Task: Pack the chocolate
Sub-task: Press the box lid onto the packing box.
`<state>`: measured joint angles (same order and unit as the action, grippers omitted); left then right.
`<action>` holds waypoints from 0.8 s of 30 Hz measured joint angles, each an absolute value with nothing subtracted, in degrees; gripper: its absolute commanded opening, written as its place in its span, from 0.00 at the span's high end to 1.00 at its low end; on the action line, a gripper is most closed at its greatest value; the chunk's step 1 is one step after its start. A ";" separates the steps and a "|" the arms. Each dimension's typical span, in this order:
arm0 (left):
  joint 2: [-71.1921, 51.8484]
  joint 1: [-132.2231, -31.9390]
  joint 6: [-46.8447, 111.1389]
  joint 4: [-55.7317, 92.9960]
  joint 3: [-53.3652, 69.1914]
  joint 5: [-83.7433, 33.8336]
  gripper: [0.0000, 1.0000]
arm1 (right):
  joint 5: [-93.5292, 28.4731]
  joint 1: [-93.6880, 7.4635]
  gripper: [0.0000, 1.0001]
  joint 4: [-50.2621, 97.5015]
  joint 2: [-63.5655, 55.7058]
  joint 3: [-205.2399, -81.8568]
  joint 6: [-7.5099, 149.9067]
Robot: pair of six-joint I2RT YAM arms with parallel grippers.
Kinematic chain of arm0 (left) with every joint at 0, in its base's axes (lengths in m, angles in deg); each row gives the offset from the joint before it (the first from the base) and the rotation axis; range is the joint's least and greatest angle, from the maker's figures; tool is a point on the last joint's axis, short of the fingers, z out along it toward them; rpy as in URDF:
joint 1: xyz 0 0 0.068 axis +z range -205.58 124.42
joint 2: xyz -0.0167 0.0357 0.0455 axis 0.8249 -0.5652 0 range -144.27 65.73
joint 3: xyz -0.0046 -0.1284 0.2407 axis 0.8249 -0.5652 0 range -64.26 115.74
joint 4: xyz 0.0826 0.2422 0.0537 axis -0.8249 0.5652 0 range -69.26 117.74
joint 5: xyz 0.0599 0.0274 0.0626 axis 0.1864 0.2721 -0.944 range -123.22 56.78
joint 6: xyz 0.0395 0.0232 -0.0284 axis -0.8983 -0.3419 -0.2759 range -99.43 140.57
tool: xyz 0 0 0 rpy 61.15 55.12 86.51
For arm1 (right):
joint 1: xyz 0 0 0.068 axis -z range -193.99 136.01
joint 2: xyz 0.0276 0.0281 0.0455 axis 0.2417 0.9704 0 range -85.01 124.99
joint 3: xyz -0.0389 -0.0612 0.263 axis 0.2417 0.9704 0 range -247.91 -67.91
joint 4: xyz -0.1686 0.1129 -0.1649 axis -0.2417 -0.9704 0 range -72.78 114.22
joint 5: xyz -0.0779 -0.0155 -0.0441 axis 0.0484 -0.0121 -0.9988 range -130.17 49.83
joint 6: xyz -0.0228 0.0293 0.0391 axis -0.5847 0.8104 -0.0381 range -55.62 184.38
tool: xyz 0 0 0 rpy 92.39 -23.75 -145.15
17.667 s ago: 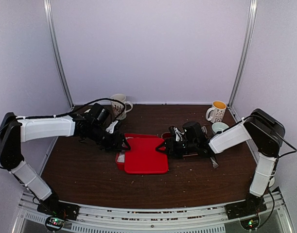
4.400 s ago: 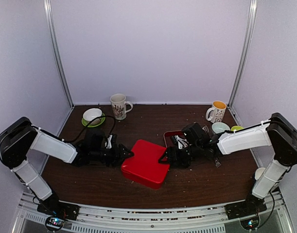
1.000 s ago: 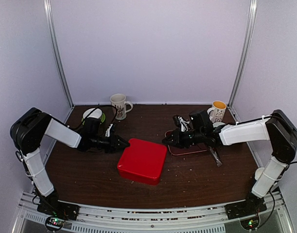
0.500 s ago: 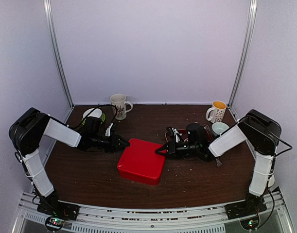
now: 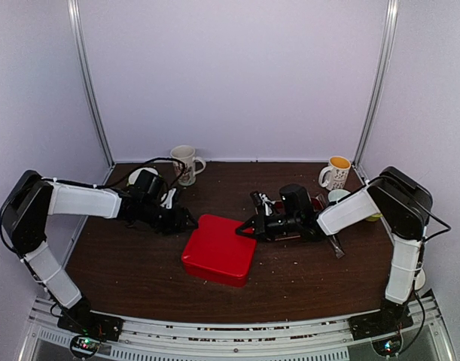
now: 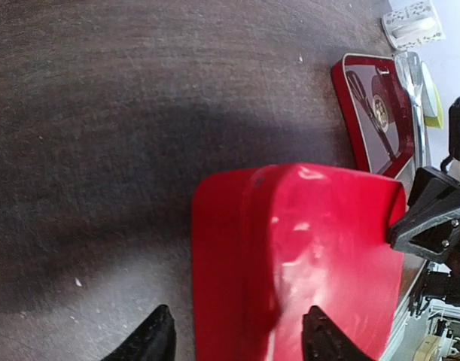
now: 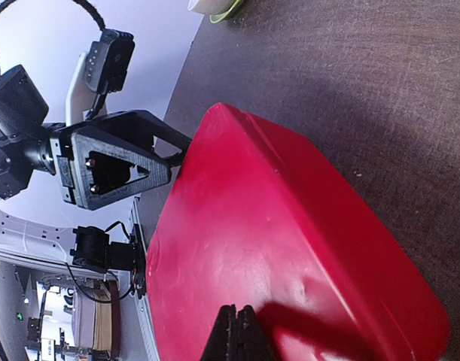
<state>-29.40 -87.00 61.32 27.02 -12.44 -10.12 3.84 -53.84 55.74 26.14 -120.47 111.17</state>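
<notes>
The chocolate is hidden in every view. A glossy red square box (image 5: 218, 248), lid closed, sits mid-frame on the dark wooden table (image 5: 139, 278). The left gripper (image 5: 188, 222) is spread apart and empty at the box's upper left corner, and the right gripper (image 5: 243, 229), pinched closed on nothing, meets its upper right corner.

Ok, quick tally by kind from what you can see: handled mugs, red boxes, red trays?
Mugs: 2, the white mug and the orange-lined mug
Closed red box: 1
Red tray: 1
Total: 4
</notes>
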 measured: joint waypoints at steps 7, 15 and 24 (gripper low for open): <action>-31.08 -87.66 59.37 28.13 -10.02 -10.89 0.30 | 3.82 -53.84 1.00 54.54 26.10 -121.02 109.73; -41.97 -82.70 61.12 6.80 -10.72 -0.40 0.32 | 3.91 -53.89 1.00 54.13 26.10 -121.26 109.55; -48.54 -82.08 61.04 -2.27 -8.12 8.02 0.60 | 3.97 -53.89 1.00 53.34 26.10 -121.67 109.57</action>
<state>-48.54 -82.08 61.04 -2.27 -8.12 8.02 3.97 -53.89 53.34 26.10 -121.67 109.57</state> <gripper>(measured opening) 0.507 0.009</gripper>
